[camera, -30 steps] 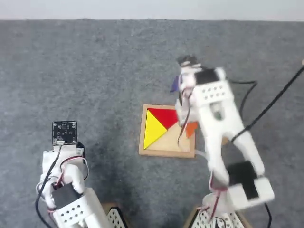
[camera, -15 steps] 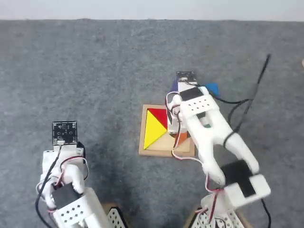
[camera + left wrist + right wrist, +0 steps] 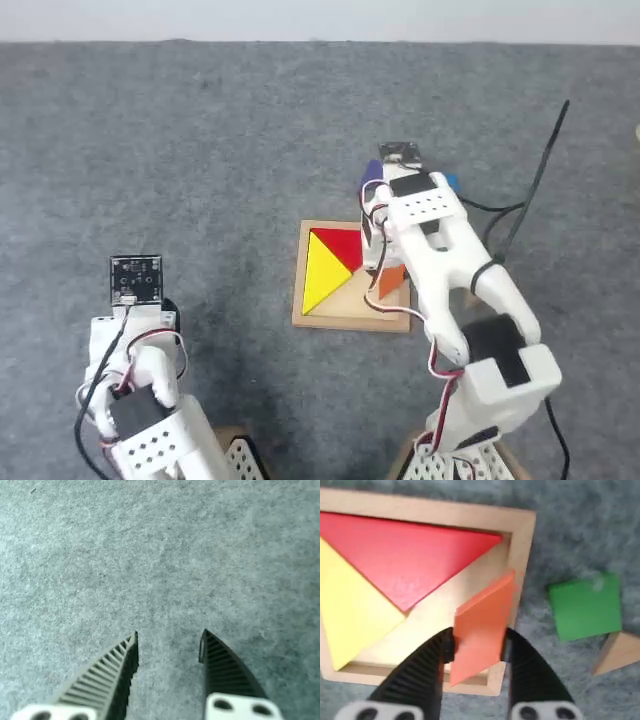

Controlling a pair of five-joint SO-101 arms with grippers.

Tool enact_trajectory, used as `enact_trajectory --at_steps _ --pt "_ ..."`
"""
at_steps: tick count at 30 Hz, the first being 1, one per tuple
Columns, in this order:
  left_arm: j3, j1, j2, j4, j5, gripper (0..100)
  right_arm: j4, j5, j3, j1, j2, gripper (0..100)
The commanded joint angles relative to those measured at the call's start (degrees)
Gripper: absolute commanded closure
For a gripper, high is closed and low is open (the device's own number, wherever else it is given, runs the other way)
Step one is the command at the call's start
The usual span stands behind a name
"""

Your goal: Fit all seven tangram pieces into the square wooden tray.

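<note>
The square wooden tray (image 3: 300,300) (image 3: 522,530) lies mid-table and holds a large red triangle (image 3: 340,244) (image 3: 410,555) and a large yellow triangle (image 3: 322,275) (image 3: 350,620). My right gripper (image 3: 385,270) (image 3: 475,650) hangs over the tray's right side, shut on an orange piece (image 3: 392,279) (image 3: 482,625) that is tilted above the tray's bare floor. A purple piece (image 3: 369,178) and a blue piece (image 3: 451,182) peek out behind the right arm. My left gripper (image 3: 167,645) is open over bare carpet at the near left.
A green square (image 3: 587,605) and a plain wooden triangle (image 3: 617,652) lie on the carpet just outside the tray's right rim. Grey carpet (image 3: 180,150) covers the table. The left arm's base (image 3: 140,400) sits at the near left.
The right arm has come straight down over the tray with the orange piece. The left arm has kept still.
</note>
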Motion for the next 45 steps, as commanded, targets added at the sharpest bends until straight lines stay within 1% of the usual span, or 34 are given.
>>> enact_trajectory --at_steps 1,4,6,19,24,31,35,41,45 --pt "-0.5 0.4 -0.8 -0.6 0.4 81 -0.7 1.2 -3.0 0.5 0.2 79.3" --pt "-0.5 0.4 -0.8 -0.6 0.4 81 -1.1 1.2 -3.1 0.5 0.3 73.6" --pt "-0.5 0.4 -0.8 -0.6 0.4 81 -2.1 1.2 -3.1 0.5 0.3 71.8" --pt "-0.5 0.4 -0.8 -0.6 0.4 81 -3.1 1.4 -2.8 0.7 1.2 71.7" --pt "-0.5 0.1 -1.0 -0.6 0.4 81 -3.3 1.5 -4.7 1.0 6.5 71.7" --pt "-0.5 0.1 -1.0 -0.6 0.4 81 0.0 1.3 -12.7 7.3 10.2 71.7" --pt "-0.5 0.1 -1.0 -0.6 0.4 81 0.2 1.3 -13.5 8.7 10.1 71.7" --pt "-0.5 0.3 -1.0 -0.6 0.4 81 1.5 1.4 -13.7 8.2 9.4 71.7" --pt "-0.5 0.3 -1.0 -0.6 0.4 81 5.5 1.4 -13.3 8.7 2.7 71.7"
